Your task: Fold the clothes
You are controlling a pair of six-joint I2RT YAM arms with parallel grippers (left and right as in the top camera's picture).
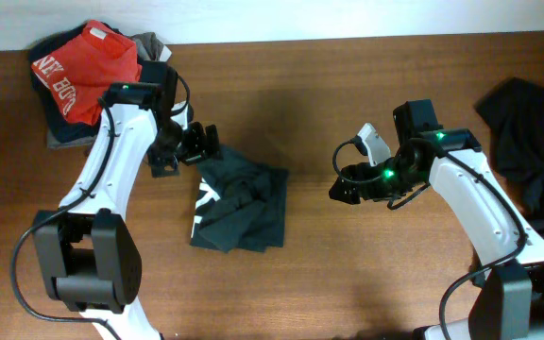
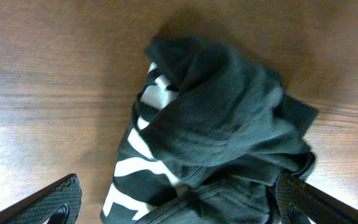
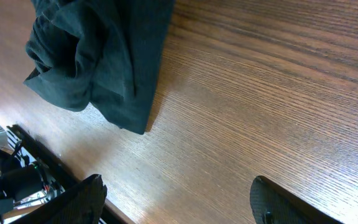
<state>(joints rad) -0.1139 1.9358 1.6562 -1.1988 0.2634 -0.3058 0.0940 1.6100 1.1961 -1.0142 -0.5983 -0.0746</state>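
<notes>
Hovering with left claw [image 1: 199, 144] and right claw [image 1: 341, 188] both spread and empty, you seem at the flattening step, the charcoal T-shirt [image 1: 241, 203] lying bunched mid-way across the worktop [image 1: 348, 94], so pinch two edges next.

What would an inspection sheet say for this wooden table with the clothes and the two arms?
Surface: brown wooden table, no stains seen.
Job's things: crumpled charcoal T-shirt with white letters at centre; red printed garment atop far-left pile; black garment at right edge.
Clutter: nothing seen.
Grippers: left gripper open above the T-shirt; right gripper open over wood, empty.
Cables: black cable looped on left arm.
Surroundings: pale strip beyond far edge.
</notes>
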